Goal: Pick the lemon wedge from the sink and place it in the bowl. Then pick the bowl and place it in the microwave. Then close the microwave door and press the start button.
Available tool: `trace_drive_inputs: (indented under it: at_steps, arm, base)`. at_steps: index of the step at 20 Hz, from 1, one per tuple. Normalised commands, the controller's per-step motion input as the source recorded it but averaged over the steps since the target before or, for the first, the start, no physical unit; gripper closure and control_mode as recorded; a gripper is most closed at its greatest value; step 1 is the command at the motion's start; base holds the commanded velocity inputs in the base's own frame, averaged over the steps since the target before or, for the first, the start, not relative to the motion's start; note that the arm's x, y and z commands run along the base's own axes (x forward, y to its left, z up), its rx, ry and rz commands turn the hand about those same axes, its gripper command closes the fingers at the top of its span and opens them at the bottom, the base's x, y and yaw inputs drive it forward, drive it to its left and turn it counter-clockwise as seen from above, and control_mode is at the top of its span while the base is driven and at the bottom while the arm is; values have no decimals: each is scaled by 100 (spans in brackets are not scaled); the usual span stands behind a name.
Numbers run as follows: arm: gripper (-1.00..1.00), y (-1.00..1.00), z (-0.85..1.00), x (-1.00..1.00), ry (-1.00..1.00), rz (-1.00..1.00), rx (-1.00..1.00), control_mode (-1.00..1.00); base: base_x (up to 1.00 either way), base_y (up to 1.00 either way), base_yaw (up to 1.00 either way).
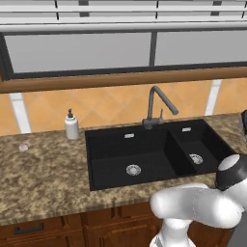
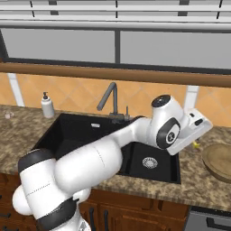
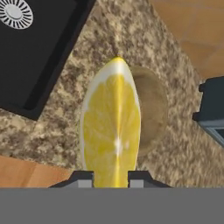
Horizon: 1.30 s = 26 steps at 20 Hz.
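OK, you're mid-carry: the gripper (image 3: 110, 177) is clamped on the lemon wedge (image 3: 111, 127), cut face toward the hand camera, tip pointing away from the fingers.

Going left to right in the hand view: the sink (image 3: 39, 52) sits at the upper left with its silver drain (image 3: 15, 13) in the corner. You're off the basin and over the granite counter (image 3: 57, 131). The wedge fills the middle, and the bowl (image 3: 153, 109) peeks out from behind its right edge, so along the camera axis you're nearly lined up but the bowl centre sits a bit right of the wedge. Far right is a dark appliance corner (image 3: 212, 109); keep off it.

In the right base view the hand hangs over the counter between the sink's right basin (image 2: 151, 162) and the bowl (image 2: 219, 160), with a sliver of yellow under it. The bowl lies to the hand's right, near but not under it.

My read on doing this step well:
- Shift further right until the wedge is over the bowl's middle, not its rim.
- Keep height until past the rim, then lower inside.
- Don't release early; a wedge dropped on the rim will likely roll onto the counter.
- Open only when low, then lift straight up.
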Motion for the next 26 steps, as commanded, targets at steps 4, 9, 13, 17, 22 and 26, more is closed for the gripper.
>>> trace_drive_inputs:
  at_steps: [4, 9, 13, 17, 22, 26]
  arm:
    - [100, -100, -37, 39, 12, 0, 0, -100]
    - [100, -99, -22, 65, 8, 3, 8, -100]
    - [100, -88, -37, 43, 6, 4, 16, -100]
    - [-100, -66, -21, 49, 2, 0, 16, -100]
    - [-100, -48, -15, 30, 0, 0, 10, -100]
    - [-100, 1, -26, -19, -2, 9, 3, -100]
  base:
    - [0, 0, 0]
    - [0, 0, 0]
    - [0, 0, 0]
    - [0, 0, 0]
    - [0, 0, 0]
    - [0, 0, 0]
